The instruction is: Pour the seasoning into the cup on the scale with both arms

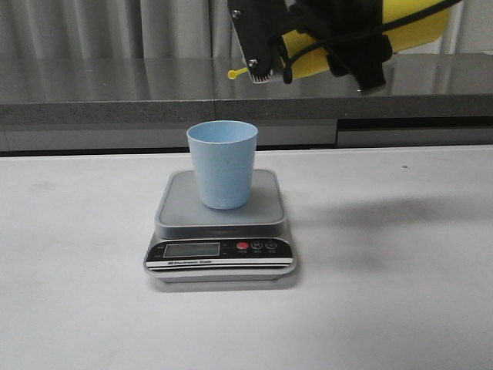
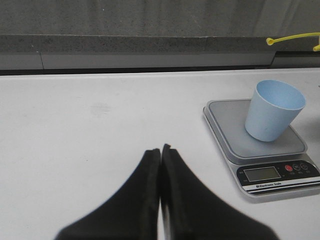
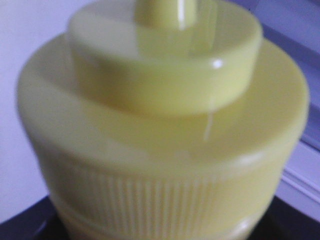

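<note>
Two grippers share this job. The right gripper (image 1: 323, 46) is clamped around the yellow squeeze bottle (image 1: 408, 27), held high and lying nearly sideways, its cap stalk (image 1: 239, 72) reaching toward the space above the pale blue cup (image 1: 223, 163). The left gripper (image 2: 160, 150) has its fingers pressed together on nothing, high over the white table (image 2: 75, 125).

The bottle likely feels light, glossy and yielding; the mid-body grip suits squeezing. Its ribbed collar (image 3: 160, 200) offers firmer purchase. The cup, plain, tapered and probably tippable, stands upright on the digital kitchen scale (image 1: 221, 231).
</note>
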Motion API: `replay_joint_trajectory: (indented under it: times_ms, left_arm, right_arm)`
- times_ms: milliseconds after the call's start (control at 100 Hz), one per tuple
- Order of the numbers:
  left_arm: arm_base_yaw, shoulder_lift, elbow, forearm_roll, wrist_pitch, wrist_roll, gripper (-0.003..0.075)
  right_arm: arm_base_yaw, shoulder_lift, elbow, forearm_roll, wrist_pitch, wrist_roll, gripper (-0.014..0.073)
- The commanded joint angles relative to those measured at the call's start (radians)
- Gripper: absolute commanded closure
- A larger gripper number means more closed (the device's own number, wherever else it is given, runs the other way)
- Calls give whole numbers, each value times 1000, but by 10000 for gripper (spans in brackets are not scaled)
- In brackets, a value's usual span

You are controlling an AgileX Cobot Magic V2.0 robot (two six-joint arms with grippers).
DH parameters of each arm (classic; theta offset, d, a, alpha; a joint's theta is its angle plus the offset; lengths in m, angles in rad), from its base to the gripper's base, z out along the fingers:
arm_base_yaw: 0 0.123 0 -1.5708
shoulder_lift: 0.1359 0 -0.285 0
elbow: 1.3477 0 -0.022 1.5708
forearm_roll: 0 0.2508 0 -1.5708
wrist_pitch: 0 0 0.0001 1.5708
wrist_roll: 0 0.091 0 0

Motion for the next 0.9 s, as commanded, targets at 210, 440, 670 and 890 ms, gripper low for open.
replay_joint_trajectory:
  times_ms: [210, 440, 670, 890]
  left_arm:
    - [3, 9, -28, -14, -80, -10, 741]
    - [3, 9, -28, -14, -80, -10, 741]
    - [3, 9, -28, -14, -80, -10, 741]
    - [3, 9, -28, -14, -80, -10, 741]
  right_arm:
    - [23, -48, -33, -93, 89, -63, 430]
    - [23, -55, -33, -90, 94, 136, 430]
    - [-13, -139, -33, 47, -88, 472, 430]
    - [-144, -244, -31, 314, -290, 566, 430]
